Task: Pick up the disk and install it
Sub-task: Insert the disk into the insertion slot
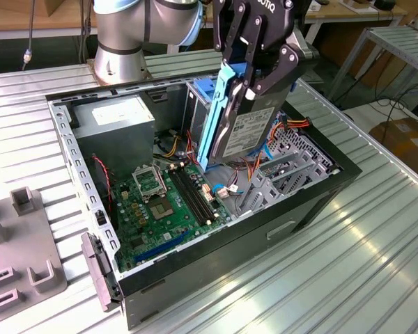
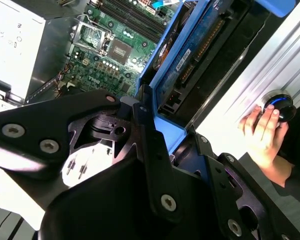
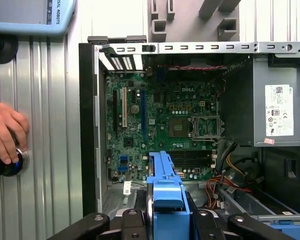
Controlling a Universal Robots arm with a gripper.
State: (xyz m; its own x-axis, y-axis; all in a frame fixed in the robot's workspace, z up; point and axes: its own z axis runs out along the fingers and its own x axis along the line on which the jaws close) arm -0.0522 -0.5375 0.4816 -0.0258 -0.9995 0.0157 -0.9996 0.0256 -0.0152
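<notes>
- The computer case (image 1: pixel 216 261) lies open on the desk (image 1: pixel 348 264). Its rim and inner walls look like the main hazard. The disk hangs on edge and slightly tilted, so a descent off the slot's line would probably jam a corner against sheet metal.
- The power supply (image 3: pixel 277 107) faces the first wrist view squarely, white sticker outward. In the exterior view it sits well apart from the disk and seems no threat.
- The motherboard (image 1: pixel 164 202) lies bare beside the disk's lower edge. A slip from the grasp would likely drop the drive onto its sockets.
- The disk (image 1: pixel 247 129) is clamped by its blue carrier between the fingers (image 1: pixel 280 68), which are closed tight on it, above the metal drive bay (image 1: pixel 285 163) at the case's corner.
- The exterior view gives the disk's labelled face. The second wrist view gives the disk (image 2: pixel 190 60) from the other side, with its circuit board and connector edge.
- The cables (image 1: pixel 244 170) bunch directly under the disk. Whether they touch it cannot be told, but they could snag or be pinched under the carrier.
- A person's hand (image 3: pixel 5 130) rests on a round knob (image 3: pixel 7 165) on the desk outside the case, in both wrist views. Reaching inward would put it in the arm's way.
</notes>
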